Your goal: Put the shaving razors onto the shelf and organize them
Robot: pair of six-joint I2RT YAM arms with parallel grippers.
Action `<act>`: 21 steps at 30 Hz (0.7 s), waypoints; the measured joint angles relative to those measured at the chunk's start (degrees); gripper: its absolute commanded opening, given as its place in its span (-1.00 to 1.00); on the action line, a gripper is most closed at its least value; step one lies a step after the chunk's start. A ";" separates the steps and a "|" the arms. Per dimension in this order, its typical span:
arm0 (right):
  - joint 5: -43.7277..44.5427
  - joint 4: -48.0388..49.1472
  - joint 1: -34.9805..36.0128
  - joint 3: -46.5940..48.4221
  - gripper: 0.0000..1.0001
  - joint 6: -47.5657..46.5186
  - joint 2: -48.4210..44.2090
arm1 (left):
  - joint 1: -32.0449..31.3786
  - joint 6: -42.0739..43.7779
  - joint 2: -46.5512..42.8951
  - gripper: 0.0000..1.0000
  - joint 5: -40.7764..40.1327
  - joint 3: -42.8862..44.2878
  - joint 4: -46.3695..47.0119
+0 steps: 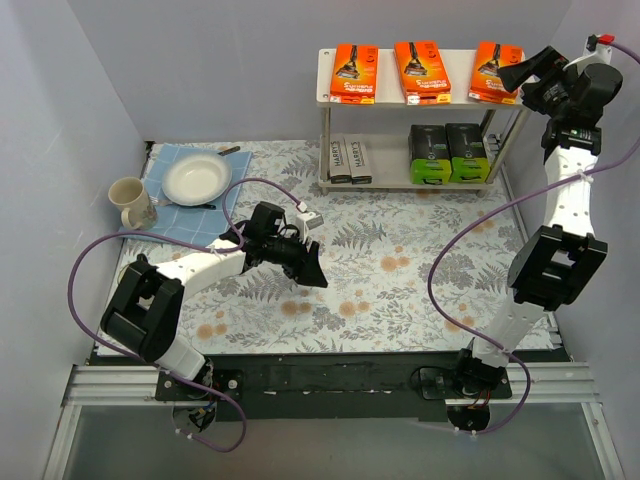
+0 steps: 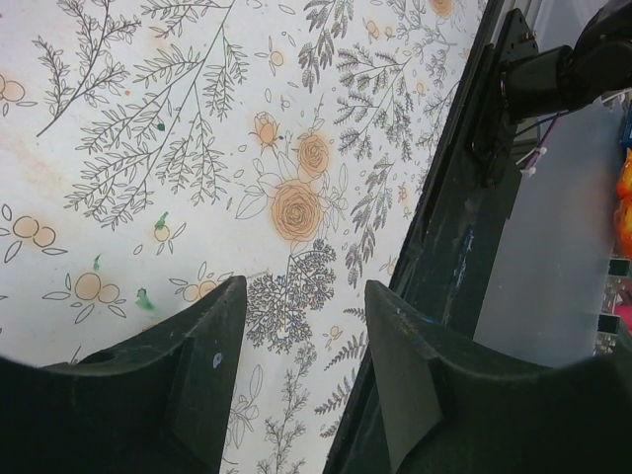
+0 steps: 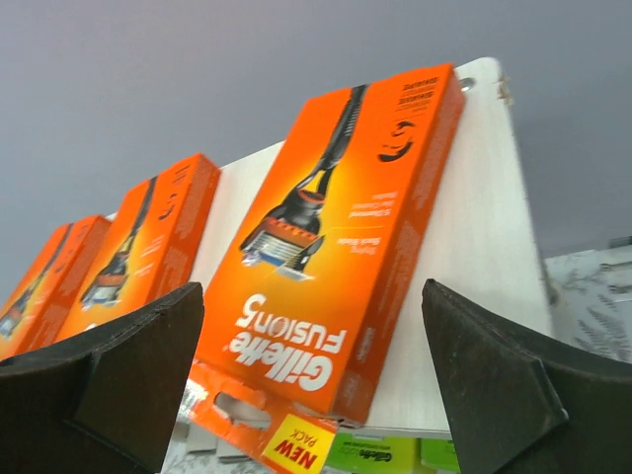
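Observation:
Three orange razor boxes lie on the top board of the shelf (image 1: 385, 88): left (image 1: 354, 72), middle (image 1: 421, 70), right (image 1: 496, 71). Two black and lime-green boxes (image 1: 449, 153) and grey Harry's boxes (image 1: 351, 160) sit on the lower board. My right gripper (image 1: 522, 70) is open and empty just right of the right orange box, which fills the right wrist view (image 3: 336, 247); the other two (image 3: 138, 247) lie beyond it. My left gripper (image 1: 312, 270) is open and empty, low over the floral tablecloth (image 2: 197, 148).
A white plate (image 1: 198, 178) on a blue cloth (image 1: 170, 205) and a beige mug (image 1: 130, 200) stand at the back left. Grey walls close the sides and back. The black base rail (image 2: 464, 227) runs along the near edge.

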 measured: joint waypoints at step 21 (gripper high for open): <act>24.61 4.81 12.04 -12.55 0.97 -18.84 -13.27 | 1.66 -2.54 -1.75 0.08 -1.79 -0.24 0.55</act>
